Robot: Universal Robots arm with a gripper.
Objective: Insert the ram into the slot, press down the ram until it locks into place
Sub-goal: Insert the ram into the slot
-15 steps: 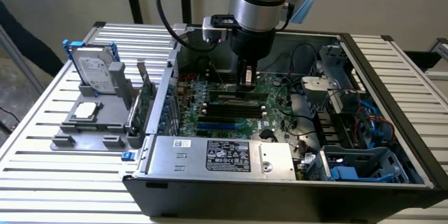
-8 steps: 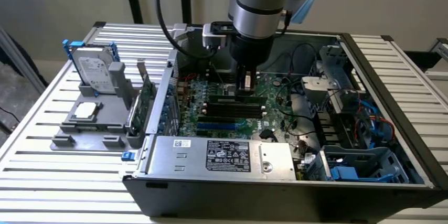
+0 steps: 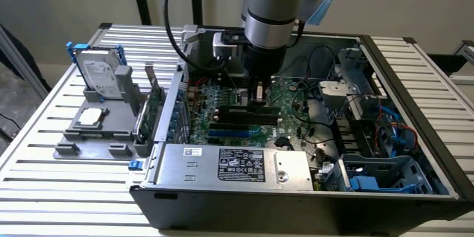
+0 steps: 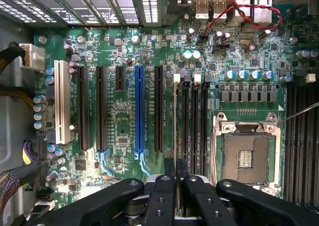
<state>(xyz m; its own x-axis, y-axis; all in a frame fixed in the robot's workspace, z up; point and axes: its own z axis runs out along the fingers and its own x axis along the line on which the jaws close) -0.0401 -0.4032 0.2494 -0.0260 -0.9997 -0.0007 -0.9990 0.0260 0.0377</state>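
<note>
Nearest us the power supply [image 3: 230,165] sits along the near wall of the open case [image 3: 414,87], which lies on its side so the board faces up and the arm [image 3: 270,15] can come straight down. Just beyond it lies the blue socket [image 3: 230,133], then the black memory bank. The gripper [image 3: 258,99] hangs low over the slot [image 3: 237,108], in the middle of the board. From the wrist, the gripper [image 4: 176,166] has its fingers [image 4: 169,168] drawn nearly together, and we judge they pinch the ram [image 4: 175,121]. It is seen edge-on as a thin strip running out from the gap, along the slot closest to the blue socket [image 4: 139,111]. Holding the stick on edge and parallel to the slot is what a straight downward push needs. We cannot tell whether it is seated or whether the end clips have closed. The CPU socket [image 4: 247,156] beside the bank is bare. Left of the case, a grey fixture [image 3: 89,131] holds a hard drive [image 3: 100,73] and an upright card [image 3: 152,109], well clear of the work.
</note>
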